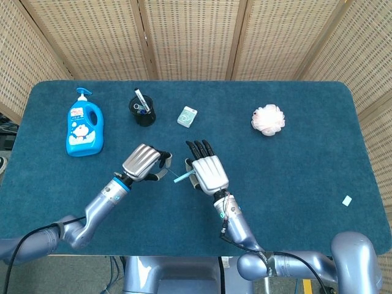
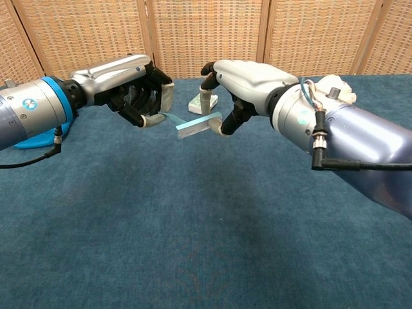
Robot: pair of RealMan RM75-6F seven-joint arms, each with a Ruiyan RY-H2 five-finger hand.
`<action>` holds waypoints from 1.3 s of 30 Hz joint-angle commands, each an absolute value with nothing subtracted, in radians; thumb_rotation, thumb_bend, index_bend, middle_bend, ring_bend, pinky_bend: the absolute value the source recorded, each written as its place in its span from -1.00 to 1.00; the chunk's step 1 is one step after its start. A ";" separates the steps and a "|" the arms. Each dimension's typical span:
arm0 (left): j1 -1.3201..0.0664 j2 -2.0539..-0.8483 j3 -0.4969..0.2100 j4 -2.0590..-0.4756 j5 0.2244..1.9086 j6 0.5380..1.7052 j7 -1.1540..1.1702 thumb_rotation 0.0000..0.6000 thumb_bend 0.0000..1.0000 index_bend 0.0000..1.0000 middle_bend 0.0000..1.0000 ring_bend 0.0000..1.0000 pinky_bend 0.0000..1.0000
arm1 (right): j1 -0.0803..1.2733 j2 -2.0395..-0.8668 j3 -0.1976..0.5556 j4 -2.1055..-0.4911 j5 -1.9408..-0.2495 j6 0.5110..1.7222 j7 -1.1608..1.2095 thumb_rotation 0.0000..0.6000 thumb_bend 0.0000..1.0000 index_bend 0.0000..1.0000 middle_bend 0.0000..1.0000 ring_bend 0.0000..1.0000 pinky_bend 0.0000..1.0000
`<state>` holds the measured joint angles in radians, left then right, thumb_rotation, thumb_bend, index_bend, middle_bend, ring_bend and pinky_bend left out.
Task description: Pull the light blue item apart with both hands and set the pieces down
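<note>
Holding one end of the light blue item (image 2: 198, 125) between thumb and fingers, the right hand (image 2: 241, 77) keeps it raised above the blue surface (image 2: 206, 244), near the front middle. The left hand (image 2: 138, 90) has its fingers curled at the thin strip on the item's other end; whether it actually pinches the strip cannot be told. Farther back stand a blue bottle (image 1: 82, 128), a black cup (image 1: 143, 111), a small green box (image 1: 187, 116) and a pink puff (image 1: 268, 119).
</note>
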<state>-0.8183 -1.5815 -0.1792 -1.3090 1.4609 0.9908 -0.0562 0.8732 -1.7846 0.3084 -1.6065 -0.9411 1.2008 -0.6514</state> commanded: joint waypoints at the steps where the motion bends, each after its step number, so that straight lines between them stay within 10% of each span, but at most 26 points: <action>1: -0.821 -1.586 -0.177 -1.309 1.456 0.987 -0.055 1.00 -0.16 0.25 0.30 0.42 0.27 | 0.873 -1.783 0.308 -1.607 -0.942 1.201 -0.653 1.00 0.21 0.19 -0.85 -1.00 -1.00; 28: -0.772 -1.573 -0.126 -1.184 1.464 1.045 -0.131 1.00 0.24 0.57 0.35 0.42 0.27 | 0.848 -1.736 0.299 -1.576 -0.962 1.190 -0.618 1.00 0.21 0.19 -0.85 -1.00 -1.00; 36: -0.691 -1.515 -0.058 -1.060 1.521 1.135 -0.226 1.00 0.18 0.56 0.32 0.41 0.27 | 0.838 -1.745 0.277 -1.523 -0.958 1.169 -0.603 1.00 0.21 0.19 -0.85 -1.00 -1.00; 39: -0.667 -1.489 -0.035 -1.033 1.530 1.143 -0.204 1.00 -0.13 0.22 -0.05 0.19 0.26 | 0.841 -1.761 0.272 -1.500 -0.956 1.161 -0.606 1.00 0.22 0.19 -0.85 -1.00 -1.00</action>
<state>-0.6794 -1.5015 -0.0456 -1.0419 1.5267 1.1375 -0.2137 0.8397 -1.7541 0.2743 -1.5077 -0.9571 1.1650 -0.6046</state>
